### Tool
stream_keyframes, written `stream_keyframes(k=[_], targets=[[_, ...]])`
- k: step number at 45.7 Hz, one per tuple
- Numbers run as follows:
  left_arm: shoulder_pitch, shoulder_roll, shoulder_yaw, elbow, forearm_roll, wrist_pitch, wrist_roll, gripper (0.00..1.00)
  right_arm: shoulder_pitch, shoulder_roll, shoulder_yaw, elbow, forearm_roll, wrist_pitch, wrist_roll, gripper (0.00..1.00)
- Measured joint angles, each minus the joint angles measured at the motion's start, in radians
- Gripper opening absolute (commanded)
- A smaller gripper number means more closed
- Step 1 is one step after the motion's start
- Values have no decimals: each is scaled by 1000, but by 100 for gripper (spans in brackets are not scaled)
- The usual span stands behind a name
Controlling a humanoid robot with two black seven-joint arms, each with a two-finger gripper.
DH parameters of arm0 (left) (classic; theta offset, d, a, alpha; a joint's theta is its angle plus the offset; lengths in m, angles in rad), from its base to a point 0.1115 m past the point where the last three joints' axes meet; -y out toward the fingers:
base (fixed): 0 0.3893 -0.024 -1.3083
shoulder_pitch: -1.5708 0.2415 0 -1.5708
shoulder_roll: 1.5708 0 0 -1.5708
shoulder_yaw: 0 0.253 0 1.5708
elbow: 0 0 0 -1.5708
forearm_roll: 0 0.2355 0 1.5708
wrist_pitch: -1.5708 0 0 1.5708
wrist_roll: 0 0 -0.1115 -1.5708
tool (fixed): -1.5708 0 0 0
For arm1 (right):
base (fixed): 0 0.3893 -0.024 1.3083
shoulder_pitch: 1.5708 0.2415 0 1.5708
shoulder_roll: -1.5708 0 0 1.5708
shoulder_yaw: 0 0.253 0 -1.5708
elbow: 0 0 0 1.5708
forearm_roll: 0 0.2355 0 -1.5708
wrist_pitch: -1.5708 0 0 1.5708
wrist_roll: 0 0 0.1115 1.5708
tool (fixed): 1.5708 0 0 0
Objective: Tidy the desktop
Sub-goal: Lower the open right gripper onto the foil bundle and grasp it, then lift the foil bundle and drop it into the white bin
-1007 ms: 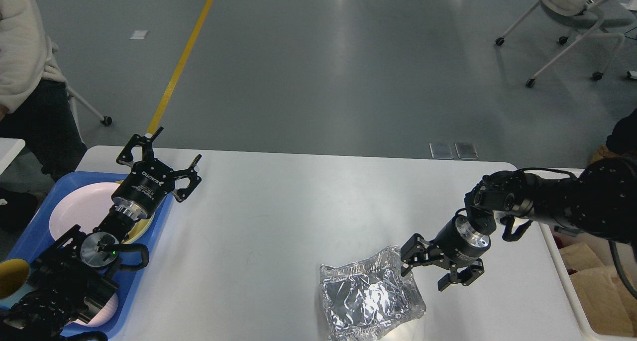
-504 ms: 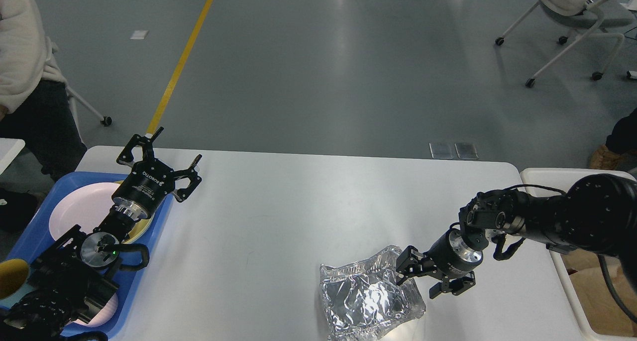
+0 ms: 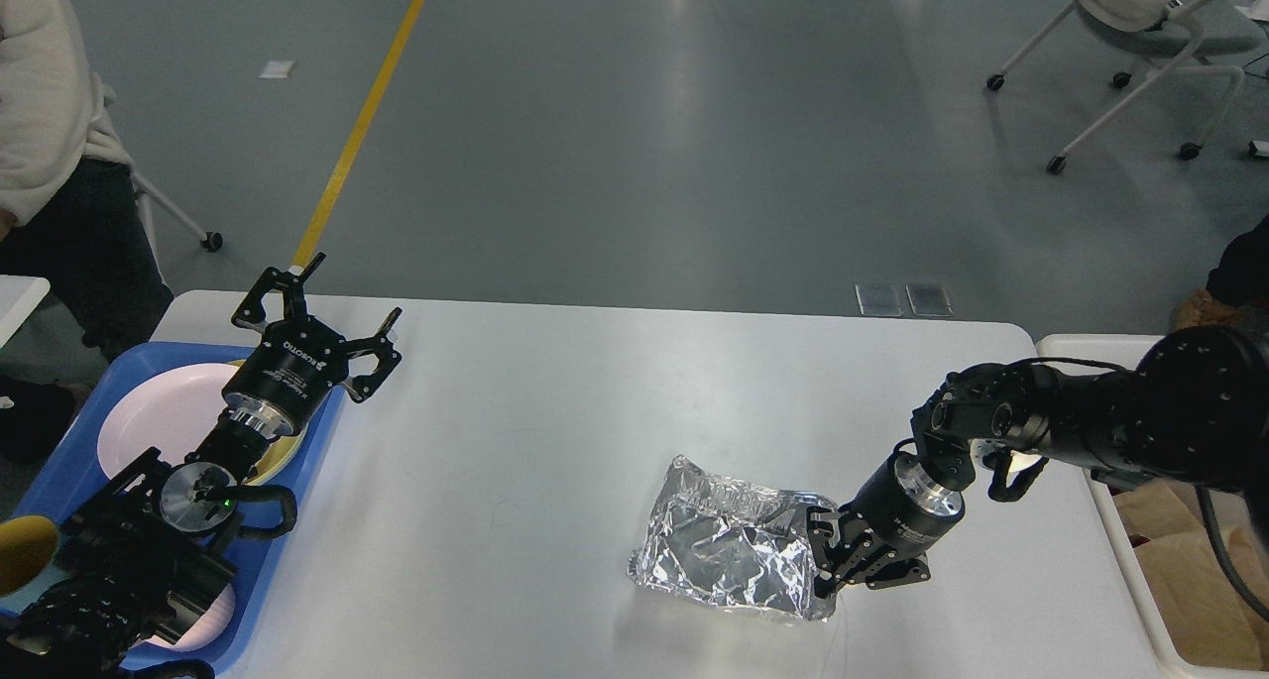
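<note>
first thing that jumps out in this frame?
The crumpled silver foil container, near the front middle of the white desktop, with the right gripper closed on its right edge. Next, the left gripper, fingers spread open and holding nothing, poised at the desk's far left over the edge of the blue tray that holds plates.

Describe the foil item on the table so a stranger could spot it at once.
Find the white desktop and look at its near edge, right of centre. The foil tray lies there, crumpled and tilted, with the right gripper shut on its right edge. It is the only shiny silver thing; the plates sit far left in a blue tray.
</note>
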Motion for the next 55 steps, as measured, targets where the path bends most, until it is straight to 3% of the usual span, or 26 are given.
stream_keyframes(k=[16, 43, 55], targets=[[0, -1, 0, 0, 0, 0, -1, 97, 159, -66, -47, 1, -11, 125, 0, 0], [0, 0, 0, 0, 0, 0, -1, 97, 714, -227, -216, -3, -48, 131, -2, 0], [0, 0, 0, 0, 0, 0, -1, 97, 748, -294, -258, -70, -102, 130, -2, 0]])
